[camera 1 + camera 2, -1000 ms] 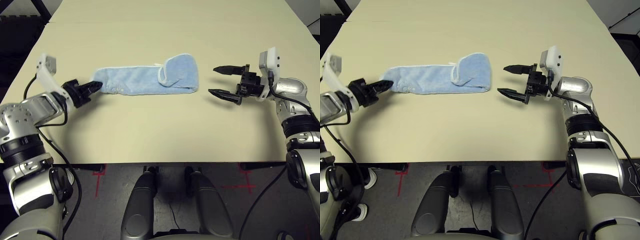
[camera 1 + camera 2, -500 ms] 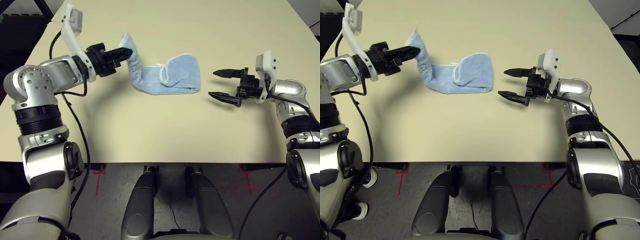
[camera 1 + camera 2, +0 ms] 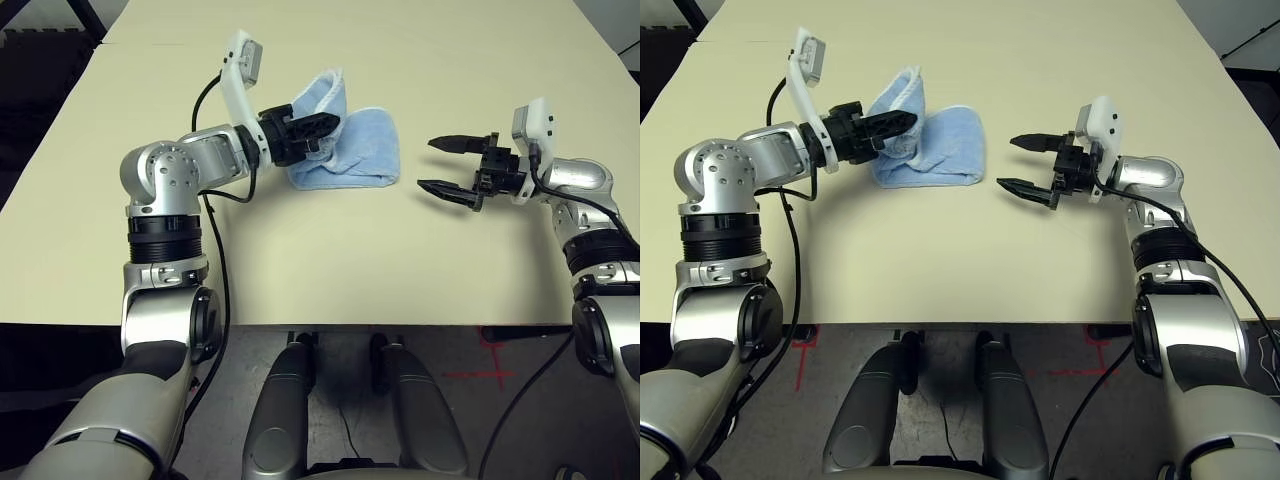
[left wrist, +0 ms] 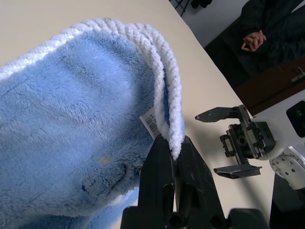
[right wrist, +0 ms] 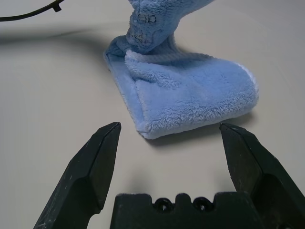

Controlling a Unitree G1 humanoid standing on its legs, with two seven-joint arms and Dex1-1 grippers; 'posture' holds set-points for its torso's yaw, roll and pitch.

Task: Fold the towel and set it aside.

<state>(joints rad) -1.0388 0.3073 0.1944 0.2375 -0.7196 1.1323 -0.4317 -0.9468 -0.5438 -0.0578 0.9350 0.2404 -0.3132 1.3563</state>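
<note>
Two claws are at work over one pale cream desk [image 3: 300, 260]. Left claw [image 3: 328, 124]: its two black fingers are pinched tight on the white stitched hem at one end of the single small light blue terry-cloth towel [image 3: 360, 150]. In the left wrist view the doubled white hem [image 4: 164, 81] runs down into the closed fingertips [image 4: 162, 157], and a small white label with a barcode [image 4: 151, 123] sits on the towel just beside them.

That gripped end of the towel is raised off the desk and stands above the rest of the cloth, which lies on the desk as a folded bundle. The raised part bends over toward the folded part; whether the two layers touch under the claw I cannot quite tell from the head views.

Right claw [image 3: 442, 165]: its two black fingers are spread wide apart and hold nothing. It hangs just above the desk to the right of the towel, near it but not touching, pointing at the towel's rounded folded edge [image 5: 200, 119], as the right wrist view shows between the two spread fingers [image 5: 95, 167].

One person's clasped hands [image 4: 252, 39] show in the left wrist view, well beyond the towel past the desk's far edge.
</note>
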